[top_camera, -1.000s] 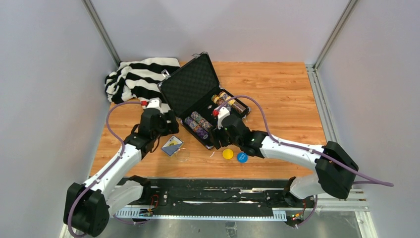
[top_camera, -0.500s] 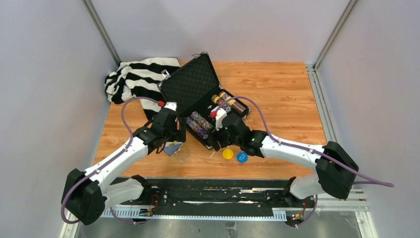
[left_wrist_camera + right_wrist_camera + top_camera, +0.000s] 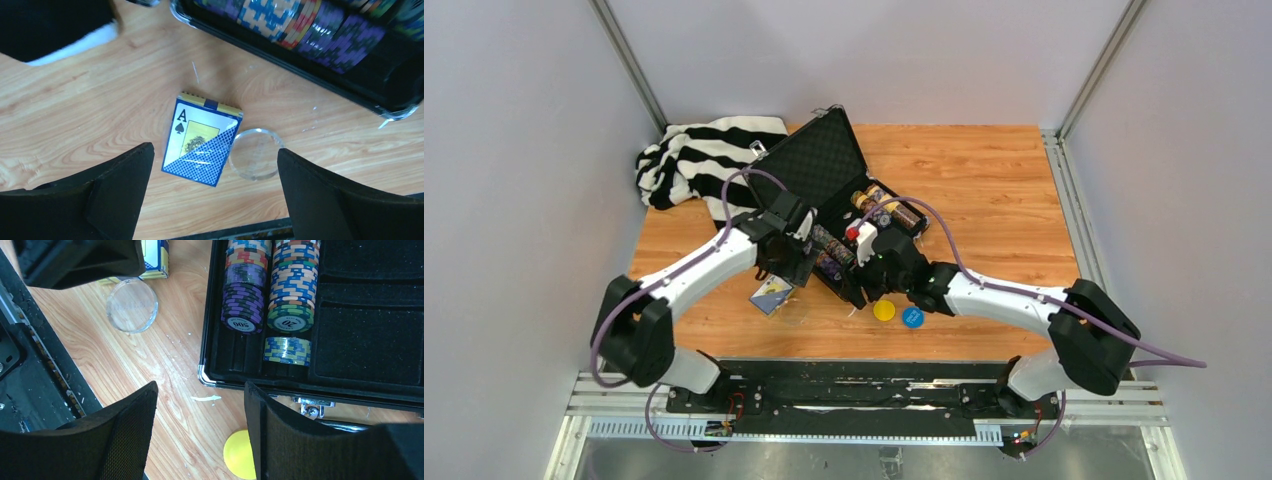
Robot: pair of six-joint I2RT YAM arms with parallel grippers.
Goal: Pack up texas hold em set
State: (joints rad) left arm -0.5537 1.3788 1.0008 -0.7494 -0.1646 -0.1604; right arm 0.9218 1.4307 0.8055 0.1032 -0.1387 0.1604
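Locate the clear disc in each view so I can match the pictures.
Top external: clear disc on the table, right of the card box.
Left wrist: clear disc at centre, beside the card box's right edge.
Right wrist: clear disc upper left, below the card box, left of the case.
Shared landmark: the card box.

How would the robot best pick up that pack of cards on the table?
Probably from straight above, pinching the card box across its long sides near the gold flap end: it lies flat, and the clear disc crowds the middle of one long side.
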